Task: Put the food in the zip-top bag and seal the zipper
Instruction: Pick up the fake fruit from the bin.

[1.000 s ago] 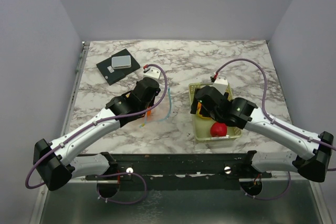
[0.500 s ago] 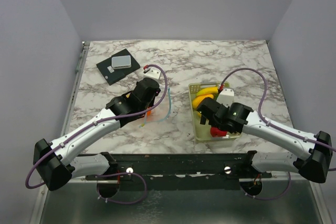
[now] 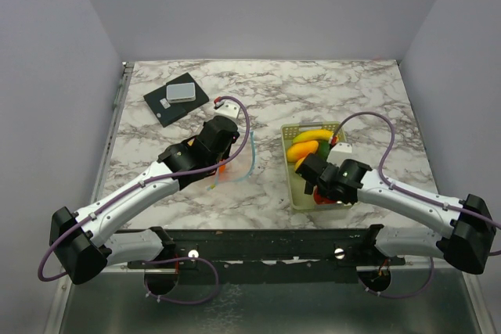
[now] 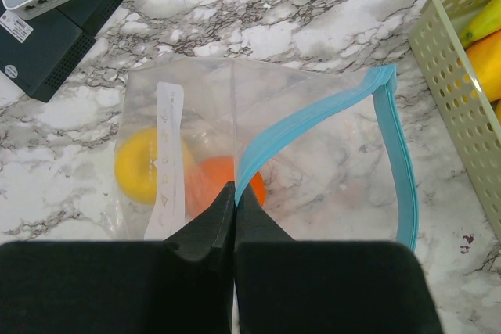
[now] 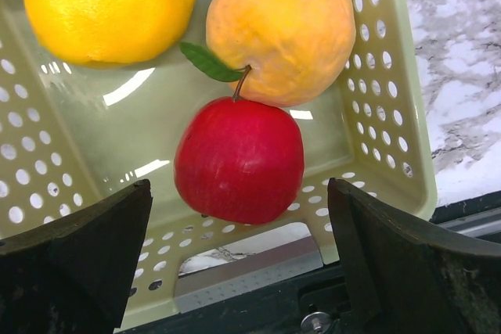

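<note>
Moved: since 1 second earlier the right arm had drawn back toward the near end of the basket, uncovering the banana [image 3: 313, 135]; the left arm had held its place.
Right gripper [image 5: 239, 217]: it hung over the near end of the basket, fingers spread wide and holding nothing, with the red apple below the gap between them.
Left gripper [image 4: 235, 193]: its 2 fingers were pressed together on the mouth edge of the zip-top bag, right where the zipper ran in between them.
Zip-top bag [image 4: 313, 154]: it rested on the marble table [image 3: 313, 87], left of the basket and apart from it, with its mouth gaping.
Zipper [image 4: 403, 177]: the 2 light blue strips stood apart, meeting only at the far corner.
Food in the bag: 1 orange ball [image 4: 215, 181] sat beside 1 yellow piece [image 4: 137, 166].
Food in the basket: the red apple [image 5: 239, 158] with a green leaf touched a pale orange fruit [image 5: 278, 29]; a yellow lemon-like piece [image 5: 106, 9] sat just beside that one.
Basket [image 5: 383, 99]: pale green, with perforated walls.
Far left of table: a grey box rested on a black slab [image 3: 176, 99].
</note>
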Controlling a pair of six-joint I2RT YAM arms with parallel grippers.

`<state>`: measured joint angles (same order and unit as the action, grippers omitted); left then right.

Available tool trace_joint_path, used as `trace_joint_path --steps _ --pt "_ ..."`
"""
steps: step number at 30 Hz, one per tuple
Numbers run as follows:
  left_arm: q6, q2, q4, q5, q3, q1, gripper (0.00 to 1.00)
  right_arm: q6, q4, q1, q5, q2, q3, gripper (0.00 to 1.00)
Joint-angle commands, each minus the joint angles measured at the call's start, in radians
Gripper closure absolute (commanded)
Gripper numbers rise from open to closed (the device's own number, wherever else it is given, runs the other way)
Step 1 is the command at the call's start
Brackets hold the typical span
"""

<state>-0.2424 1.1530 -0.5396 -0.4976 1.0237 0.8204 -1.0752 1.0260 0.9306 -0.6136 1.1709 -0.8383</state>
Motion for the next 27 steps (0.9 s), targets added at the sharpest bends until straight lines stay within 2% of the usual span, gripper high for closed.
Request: trace_joint_path --steps 1,8,13,19,27 --pt "0.007 0.003 0.017 0.013 -0.01 0.005 1.0 -0.007 -0.075 -0.029 0.033 0.014 0.04 0.0" --pt "0.005 0.003 0.017 0.011 -0.01 0.006 1.0 0.038 -0.164 -0.077 0.093 0.022 0.091 0.02" --pt "0.006 0.003 0.017 0.014 -0.01 0.005 1.0 0.053 -0.181 -0.096 0.106 0.023 0.106 0.09" --pt "0.006 0.006 0.017 0.013 -0.01 0.006 1.0 0.074 -0.193 -0.106 0.115 0.02 0.109 0.26" --pt "0.006 0.008 0.017 0.014 -0.01 0.005 1.0 0.088 -0.182 -0.107 0.121 -0.009 0.085 0.53"
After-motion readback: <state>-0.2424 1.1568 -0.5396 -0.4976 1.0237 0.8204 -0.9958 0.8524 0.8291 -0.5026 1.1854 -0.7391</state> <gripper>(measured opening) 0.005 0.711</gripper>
